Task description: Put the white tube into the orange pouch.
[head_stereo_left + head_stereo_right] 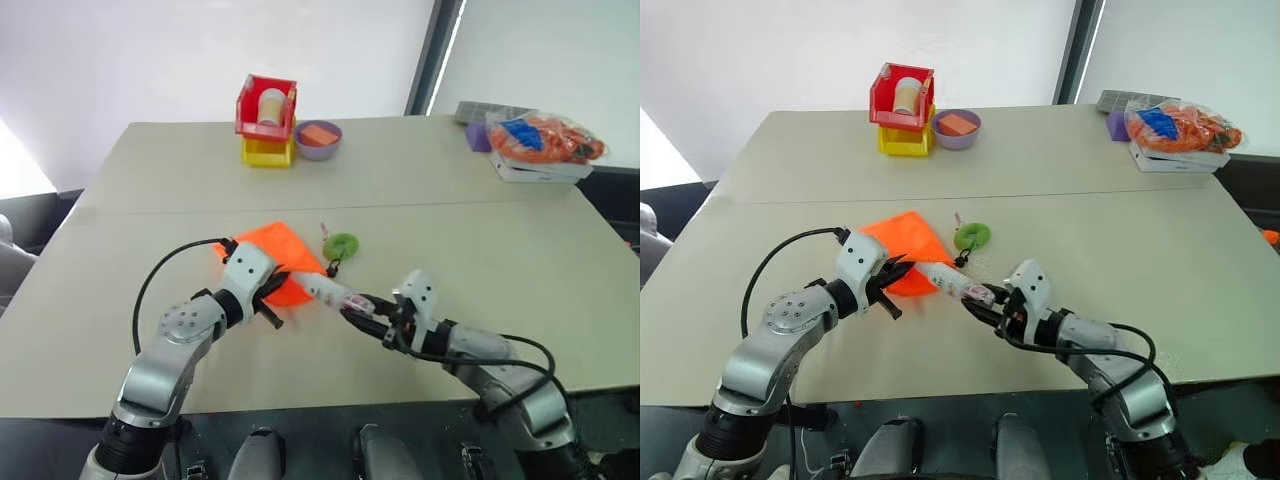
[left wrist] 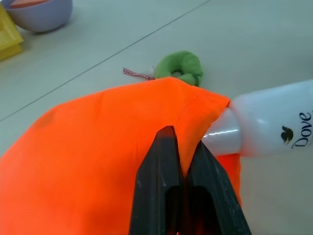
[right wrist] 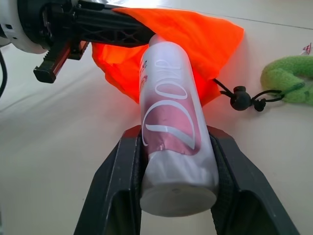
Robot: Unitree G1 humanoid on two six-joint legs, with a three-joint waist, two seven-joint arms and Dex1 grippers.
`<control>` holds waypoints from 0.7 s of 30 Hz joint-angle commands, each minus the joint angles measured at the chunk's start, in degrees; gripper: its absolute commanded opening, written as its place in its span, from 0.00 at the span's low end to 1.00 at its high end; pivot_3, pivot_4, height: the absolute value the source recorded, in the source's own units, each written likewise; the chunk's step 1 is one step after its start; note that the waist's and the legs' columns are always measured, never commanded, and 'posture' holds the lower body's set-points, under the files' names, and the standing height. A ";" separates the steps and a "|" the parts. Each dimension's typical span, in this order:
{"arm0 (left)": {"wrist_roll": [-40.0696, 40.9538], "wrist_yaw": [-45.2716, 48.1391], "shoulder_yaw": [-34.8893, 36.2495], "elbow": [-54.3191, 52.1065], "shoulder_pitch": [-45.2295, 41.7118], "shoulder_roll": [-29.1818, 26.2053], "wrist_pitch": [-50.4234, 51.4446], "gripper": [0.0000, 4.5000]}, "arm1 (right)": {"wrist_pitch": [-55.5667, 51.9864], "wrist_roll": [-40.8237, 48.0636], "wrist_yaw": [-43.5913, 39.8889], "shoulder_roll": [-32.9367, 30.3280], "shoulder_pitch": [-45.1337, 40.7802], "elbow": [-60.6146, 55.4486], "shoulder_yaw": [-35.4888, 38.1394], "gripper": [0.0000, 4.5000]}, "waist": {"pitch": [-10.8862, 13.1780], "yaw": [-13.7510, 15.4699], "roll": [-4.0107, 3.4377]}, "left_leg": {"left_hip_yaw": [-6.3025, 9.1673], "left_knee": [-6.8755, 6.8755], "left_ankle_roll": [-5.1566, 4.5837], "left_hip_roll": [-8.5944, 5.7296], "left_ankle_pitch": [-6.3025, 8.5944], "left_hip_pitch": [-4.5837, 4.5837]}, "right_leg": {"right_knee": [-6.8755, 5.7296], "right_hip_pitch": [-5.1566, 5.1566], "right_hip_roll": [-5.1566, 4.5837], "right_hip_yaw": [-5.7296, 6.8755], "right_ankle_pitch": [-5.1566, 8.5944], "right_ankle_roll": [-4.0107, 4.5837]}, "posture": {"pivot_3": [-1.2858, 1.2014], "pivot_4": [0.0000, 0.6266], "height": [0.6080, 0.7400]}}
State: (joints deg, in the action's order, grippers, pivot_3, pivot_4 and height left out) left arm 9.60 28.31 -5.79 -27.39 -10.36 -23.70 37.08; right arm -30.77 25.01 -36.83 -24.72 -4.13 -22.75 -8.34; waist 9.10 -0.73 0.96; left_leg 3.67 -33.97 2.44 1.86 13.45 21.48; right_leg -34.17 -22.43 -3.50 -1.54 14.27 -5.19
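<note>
The far end of the white tube (image 3: 171, 122) is hidden inside the mouth of the orange pouch (image 2: 98, 147); how deep it sits cannot be read from any view. The near end, a flat white cap, sits between the two black fingers of the right gripper (image 3: 178, 196), which are narrowed onto the tube's sides and hold it. The left gripper (image 2: 183, 161) has its fingers pressed together on a fold of the pouch's upper edge beside the opening; the fabric between them is pinched out of sight. Tube: smooth glossy plastic, round section, pink-red label with white script. Pouch: matte woven fabric, bright orange, loosely creased, its rear part lying on the table. A black cord with a round toggle (image 3: 240, 97) leaves the pouch mouth and runs to a fuzzy green ring (image 2: 181, 68) lying on the table close by. Table (image 1: 450, 180): pale beige, matte, one seam line across it. At the far edge: stacked red and yellow bins (image 1: 266, 122), a lilac bowl (image 1: 318, 140), a clear bag of orange items (image 1: 545, 138). White wall behind.
</note>
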 commanded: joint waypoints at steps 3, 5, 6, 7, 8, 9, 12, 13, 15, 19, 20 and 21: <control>1.04 0.48 -1.70 -4.47 -0.58 0.13 -0.11 0.00 | 3.51 -3.11 0.37 4.46 -5.49 2.09 -4.14 0.26 | 0.00 -0.12 0.01 | -0.01 -0.06 0.00 0.00 0.00 0.00 | 0.00 0.01 -0.02 0.00 0.04 -0.06 | 0.52 0.24 1.00; 1.39 0.77 -2.10 -5.21 -0.33 -0.10 0.07 0.00 | 3.36 -4.86 1.72 6.50 -7.70 3.90 -5.39 0.26 | -0.02 -0.11 -0.02 | -0.01 -0.06 0.00 0.00 0.00 -0.02 | -0.01 0.02 -0.02 0.00 0.03 -0.05 | 0.52 0.24 1.00; 1.55 0.81 -2.18 -5.49 -0.22 -0.18 0.20 0.00 | 3.08 -5.92 2.39 7.24 -8.67 4.74 -6.16 0.26 | -0.02 -0.10 -0.02 | 0.00 -0.06 0.00 0.00 0.00 -0.01 | -0.02 0.01 -0.02 0.00 0.01 -0.02 | 0.52 0.24 1.00; 1.62 0.82 -2.30 -5.66 -0.17 -0.27 0.26 0.00 | 2.94 -6.69 2.84 7.86 -9.41 5.45 -6.72 0.26 | -0.02 -0.11 -0.02 | 0.00 -0.06 0.01 0.00 0.00 0.00 | -0.02 0.01 -0.01 0.00 -0.01 0.00 | 0.52 0.24 1.00; 1.68 0.78 -2.38 -5.71 -0.17 -0.33 0.30 0.00 | 2.87 -7.14 3.01 8.22 -9.78 5.86 -6.99 0.26 | -0.02 -0.11 -0.02 | -0.01 -0.06 0.01 -0.01 0.00 -0.01 | -0.03 0.01 -0.02 0.00 -0.05 0.07 | 0.52 0.24 1.00; 1.88 0.86 -2.39 -5.88 -0.17 -0.43 0.43 0.00 | 2.83 -7.84 3.71 9.03 -10.72 6.86 -7.24 0.26 | -0.02 -0.09 -0.02 | 0.00 -0.06 0.01 -0.01 0.00 -0.01 | -0.03 0.01 -0.01 0.00 -0.08 0.12 | 0.52 0.24 1.00; 2.52 1.33 -2.50 -6.27 -0.16 -0.72 0.71 0.00 | 3.95 -10.77 5.84 10.85 -13.46 10.14 -8.04 0.26 | -0.02 -0.11 -0.02 | 0.00 -0.05 0.00 -0.01 -0.01 -0.01 | -0.04 0.01 0.00 0.00 -0.08 0.13 | 0.52 0.24 1.00; 2.81 1.62 -2.61 -6.48 -0.15 -0.87 0.80 0.00 | 4.20 -11.51 6.35 11.46 -14.24 11.10 -8.26 0.26 | -0.02 -0.14 -0.02 | 0.00 -0.05 0.00 -0.01 -0.01 -0.01 | -0.05 0.01 0.00 0.00 -0.08 0.12 | 0.52 0.24 1.00; 3.54 2.02 -2.69 -6.82 -0.21 -0.97 1.17 0.00 | 4.05 -12.63 7.45 13.17 -16.13 13.18 -8.68 0.26 | -0.02 -0.15 -0.02 | 0.00 -0.05 0.00 -0.01 -0.01 -0.01 | -0.06 0.01 0.00 0.00 -0.09 0.12 | 0.52 0.24 1.00; 4.66 2.48 -2.73 -7.07 -0.30 -0.92 1.65 0.00 | 2.58 -14.61 9.95 16.91 -19.98 17.35 -9.17 0.26 | -0.02 -0.31 -0.02 | 0.00 -0.05 0.00 0.00 -0.01 -0.02 | -0.11 -0.01 0.01 0.00 -0.09 0.13 | 0.52 0.24 1.00; 4.92 2.58 -2.75 -7.07 -0.35 -0.98 1.68 0.00 | 1.48 -14.97 10.94 18.24 -21.24 18.61 -9.24 0.26 | -0.02 -0.37 -0.02 | 0.00 -0.05 0.00 0.00 -0.01 -0.03 | -0.13 -0.01 0.01 -0.01 -0.09 0.13 | 0.52 0.24 1.00; 5.09 2.64 -2.74 -7.09 -0.39 -1.05 1.71 0.00 | 0.70 -15.24 11.58 19.14 -22.04 19.41 -9.25 0.26 | -0.02 -0.37 -0.03 | 0.00 -0.05 0.00 0.00 -0.01 -0.04 | -0.15 -0.02 0.02 -0.01 -0.09 0.13 | 0.52 0.24 1.00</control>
State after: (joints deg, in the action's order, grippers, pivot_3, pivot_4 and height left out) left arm 13.31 30.27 -8.26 -31.65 -10.33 -24.56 38.68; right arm -29.84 9.96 -26.41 -6.97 -24.12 -2.59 -17.69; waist 9.08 -1.11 0.94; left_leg 3.68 -34.02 2.44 1.86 13.44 21.44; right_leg -34.34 -22.45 -3.48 -1.55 14.17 -5.07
